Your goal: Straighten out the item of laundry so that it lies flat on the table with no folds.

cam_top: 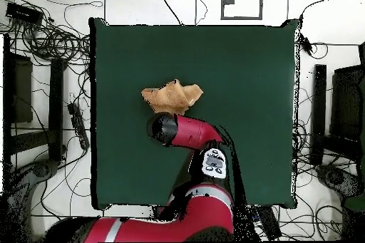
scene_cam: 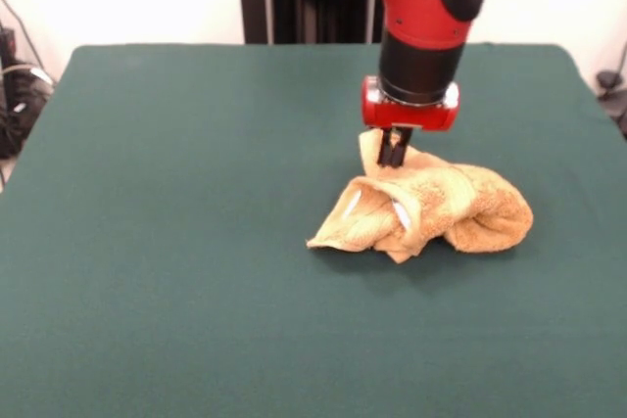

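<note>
Crumpled towel (scene_cam: 431, 210) on green table (scene_cam: 176, 242) — hand (scene_cam: 394, 151) pinching its raised far edge, fingers narrow

The dark green table (scene_cam: 147, 242) carries one thing: a golden-orange terry towel (scene_cam: 441, 208), bunched and folded over itself, lying somewhat off the table's middle. A small white label shows among its folds.

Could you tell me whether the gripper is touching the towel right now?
Touching. In the front view the gripper has its dark tip sunk into a raised peak of the towel, with cloth standing up beside it. The overhead view hides the contact under the arm.
</note>
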`<state>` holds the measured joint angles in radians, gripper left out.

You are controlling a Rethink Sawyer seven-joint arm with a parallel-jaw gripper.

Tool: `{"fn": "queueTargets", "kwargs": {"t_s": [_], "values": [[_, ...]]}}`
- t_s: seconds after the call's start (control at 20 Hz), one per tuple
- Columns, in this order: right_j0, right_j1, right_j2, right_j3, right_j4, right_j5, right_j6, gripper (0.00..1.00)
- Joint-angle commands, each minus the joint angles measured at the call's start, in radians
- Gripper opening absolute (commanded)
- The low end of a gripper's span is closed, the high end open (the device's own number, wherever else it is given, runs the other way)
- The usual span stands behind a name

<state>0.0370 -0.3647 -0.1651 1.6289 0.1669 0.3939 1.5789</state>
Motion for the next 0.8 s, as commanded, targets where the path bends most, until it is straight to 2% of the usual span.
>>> {"fn": "queueTargets", "kwargs": {"t_s": [0.05,0.15,0.25,0.45,0.7,0.8], "values": [[0.076,0.126,0.014,-0.014,0.009,-0.091,0.247,0.00],[0.124,0.119,-0.051,-0.027,0.017,-0.122,0.280,0.00],[0.228,0.112,-0.205,-0.049,0.030,-0.135,0.346,0.00],[0.388,0.077,-0.460,-0.057,0.054,-0.085,0.416,0.00],[0.504,0.091,-0.665,-0.091,0.053,-0.057,0.437,0.00],[0.513,0.089,-0.688,-0.102,0.050,-0.040,0.434,0.00]]}}
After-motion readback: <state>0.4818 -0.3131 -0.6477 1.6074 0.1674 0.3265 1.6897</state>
